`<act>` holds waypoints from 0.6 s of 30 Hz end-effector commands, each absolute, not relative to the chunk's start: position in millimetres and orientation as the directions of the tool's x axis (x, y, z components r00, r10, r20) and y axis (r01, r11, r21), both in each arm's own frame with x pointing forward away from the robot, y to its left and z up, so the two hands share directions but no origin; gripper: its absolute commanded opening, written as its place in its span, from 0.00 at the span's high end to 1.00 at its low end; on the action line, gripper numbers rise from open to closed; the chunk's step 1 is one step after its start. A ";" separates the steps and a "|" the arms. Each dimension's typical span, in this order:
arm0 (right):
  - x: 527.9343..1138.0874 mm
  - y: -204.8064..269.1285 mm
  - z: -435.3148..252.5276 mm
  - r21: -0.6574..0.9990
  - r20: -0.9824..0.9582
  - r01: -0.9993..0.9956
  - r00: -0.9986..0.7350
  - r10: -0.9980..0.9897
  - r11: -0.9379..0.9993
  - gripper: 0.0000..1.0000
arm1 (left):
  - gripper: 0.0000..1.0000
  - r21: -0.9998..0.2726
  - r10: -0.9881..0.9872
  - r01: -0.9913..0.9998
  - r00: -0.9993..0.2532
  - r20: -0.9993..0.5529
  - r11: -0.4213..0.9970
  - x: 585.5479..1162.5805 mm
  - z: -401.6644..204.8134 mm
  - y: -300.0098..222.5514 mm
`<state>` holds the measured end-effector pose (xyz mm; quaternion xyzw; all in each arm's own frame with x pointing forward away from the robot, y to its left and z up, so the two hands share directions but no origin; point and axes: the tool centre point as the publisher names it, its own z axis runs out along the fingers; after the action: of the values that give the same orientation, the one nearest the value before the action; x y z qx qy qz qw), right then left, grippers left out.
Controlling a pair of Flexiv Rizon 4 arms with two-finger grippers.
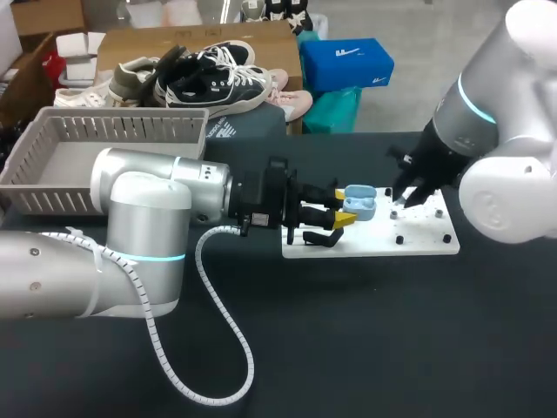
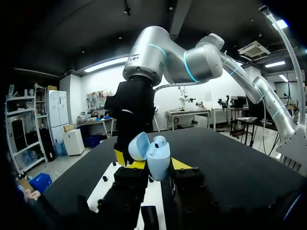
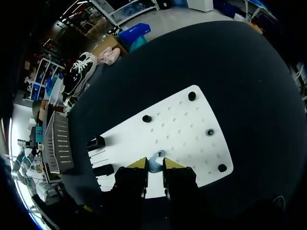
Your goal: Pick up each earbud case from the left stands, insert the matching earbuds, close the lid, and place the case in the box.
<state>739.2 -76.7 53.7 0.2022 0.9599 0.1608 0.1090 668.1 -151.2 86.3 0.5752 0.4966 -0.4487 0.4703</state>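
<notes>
The earbud case (image 1: 359, 203), pale blue, sits pinched between the two yellow tips of the left pincer (image 1: 341, 214), one tip against each side. In the left wrist view the case (image 2: 158, 162) stands upright between those tips with its lid (image 2: 139, 146) swung open to one side, and a pale earbud (image 2: 160, 141) rests in the top of the body. The left pincer (image 2: 152, 164) holds it above the white board (image 1: 426, 240), just beyond a black stand (image 1: 318, 238) that lies under the fingers.

Straight ahead of the left pincer, past the case, hangs the right arm. The right pincer (image 1: 404, 198) points down at the board near its far edge. In its own view the right pincer (image 3: 155, 164) has its tips drawn close together with a second small pale earbud (image 3: 155, 162) filling the gap between them; it looks nipped from both sides, a little above the board (image 3: 182, 129).

Ahead of the right pincer, four black pegs (image 3: 192, 96) dot the board. Off to one side of it stand two black holders (image 3: 96, 142), and further that way the grey basket (image 3: 57, 141) sits on the dark desk (image 1: 348, 348). In the head view the basket (image 1: 104, 131) lies behind the left arm.
</notes>
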 end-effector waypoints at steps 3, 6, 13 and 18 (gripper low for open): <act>715.2 -93.3 87.0 0.358 -0.174 0.367 -0.877 0.448 0.858 1.00 | 1.00 0.097 0.147 0.993 0.106 -0.984 -0.064 668.3 85.5 -151.1; 706.9 -96.4 108.9 0.341 -0.213 0.366 -0.867 0.451 0.866 1.00 | 1.00 0.097 0.147 0.993 0.106 -0.984 -0.064 668.3 85.5 -151.1; 684.1 -86.2 165.3 0.265 -0.295 0.286 -0.885 0.360 0.921 1.00 | 1.00 0.097 0.147 0.993 0.106 -0.984 -0.064 668.3 85.5 -151.1; 666.5 -68.2 201.4 0.209 -0.338 0.190 -0.906 0.253 0.959 1.00 | 1.00 0.097 0.147 0.993 0.106 -0.984 -0.064 668.3 85.5 -151.1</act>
<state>689.5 -71.1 165.7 0.1171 0.9731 0.0989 0.1717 668.1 -151.2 86.2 0.5752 0.4966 -0.4487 0.4703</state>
